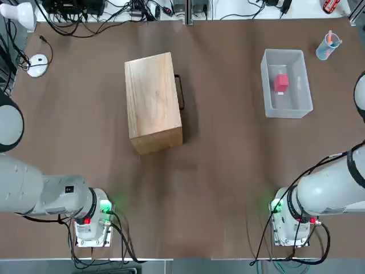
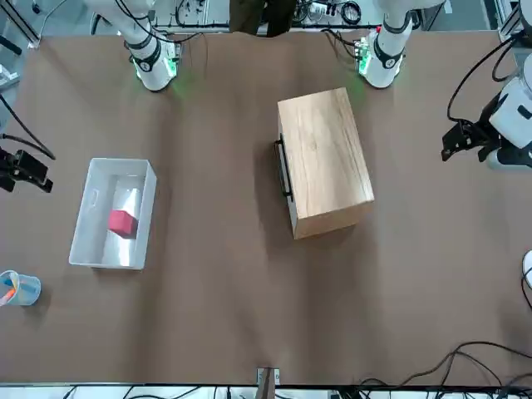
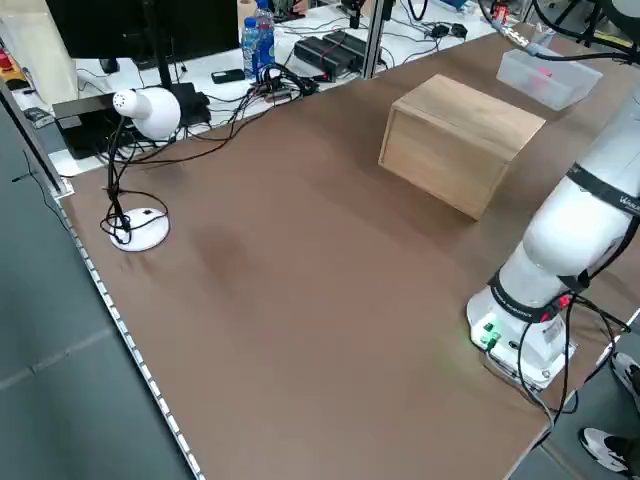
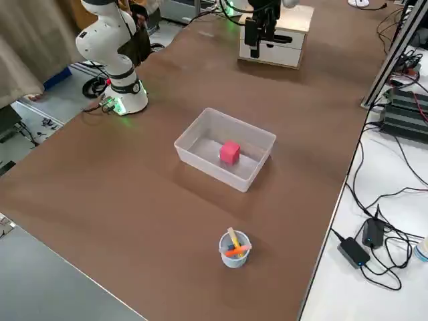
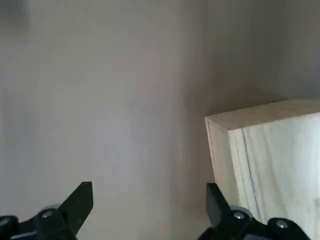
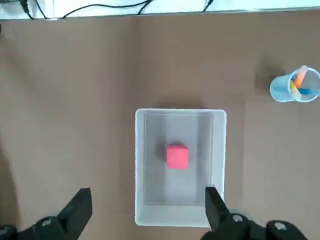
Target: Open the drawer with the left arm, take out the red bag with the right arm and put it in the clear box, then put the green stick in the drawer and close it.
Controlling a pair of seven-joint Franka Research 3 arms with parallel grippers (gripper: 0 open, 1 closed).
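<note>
- top view: at the far left corner of the table a round white base point(image 1: 37, 65) with a cable stands near the edge.
- the left arm point(image 1: 63, 197) reaches in from the left; its gripper is outside this view. in the front view the left gripper point(image 2: 478, 137) hangs over the table on the robot's left side of the cabinet. the left wrist view shows its two fingers point(image 5: 80, 205) spread wide, with only tabletop seen between them.
- the light-wood cabinet point(image 1: 153, 103) sits left of the middle, turned slightly, its handle side facing the robot's right.
- the drawer is pushed in, its dark handle point(image 1: 181, 92) standing out from that side.
- a person's legs point(image 2: 262, 15) show in the front view, behind the robot's edge of the table, between the two arm bases.
- the right arm point(image 1: 325, 191) comes in from the right. its gripper point(image 2: 25, 170) hangs over the table on that side, fingers point(image 6: 80, 207) spread wide, tabletop and part of the clear box between them in the right wrist view.
- the clear box point(image 1: 274, 107) stands well to the right of the cabinet.
- the red bag point(image 1: 281, 83) lies inside it, on the floor of the box.
- a light blue cup point(image 1: 324, 52) stands beyond the box to the right, with orange, yellow and blue sticks point(image 6: 301, 76) in it.
</note>
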